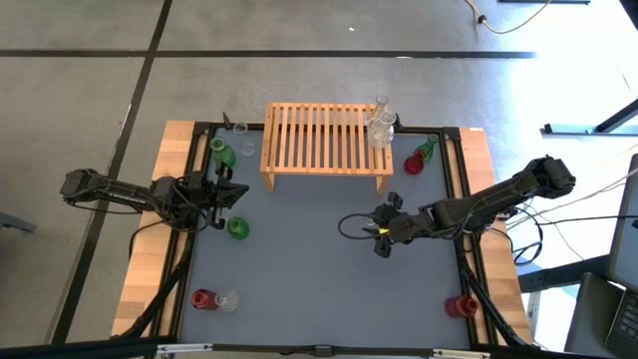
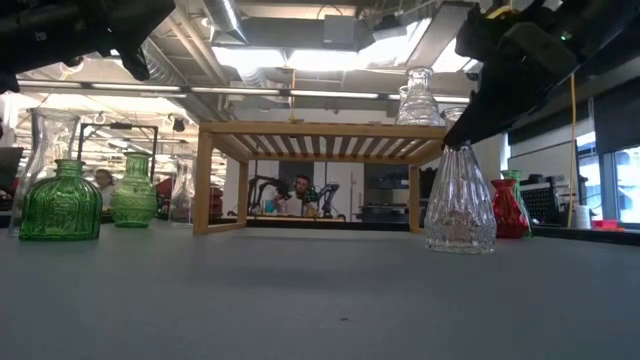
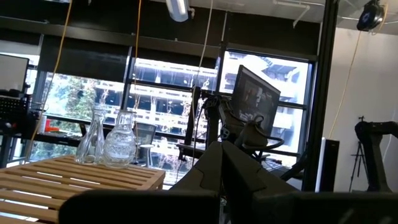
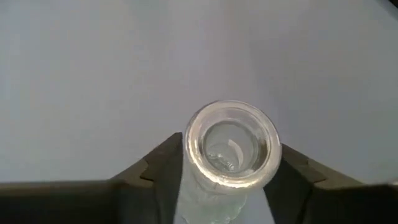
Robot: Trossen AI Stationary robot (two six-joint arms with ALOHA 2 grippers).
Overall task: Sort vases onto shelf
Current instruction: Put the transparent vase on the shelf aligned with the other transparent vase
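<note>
A clear ribbed vase (image 2: 460, 205) stands on its base on the grey table, in front of the shelf's right end. My right gripper (image 4: 231, 180) reaches down over it from the right and is closing on its neck; in the high view this gripper (image 1: 380, 232) covers the vase. The light-wood shelf (image 1: 324, 140) stands at the table's far side with two clear vases (image 1: 379, 125) on its right end. My left gripper (image 1: 234, 194) waits shut at the left, raised, touching nothing. My right gripper is closing on the clear vase's neck (image 4: 217, 186) just under the round rim (image 4: 231, 144), one finger (image 4: 158, 171) on each side. The fingers slant down from the table's right side. The vase stands upright with its base (image 2: 460, 245) on the table.
Green vases (image 1: 221, 155) (image 1: 237, 228) stand near my left arm. Red vases stand right of the shelf (image 1: 414, 165) and at the near right corner (image 1: 459, 305). A red one (image 1: 202, 298) and a clear one (image 1: 228, 299) stand near left. People show beyond the table.
</note>
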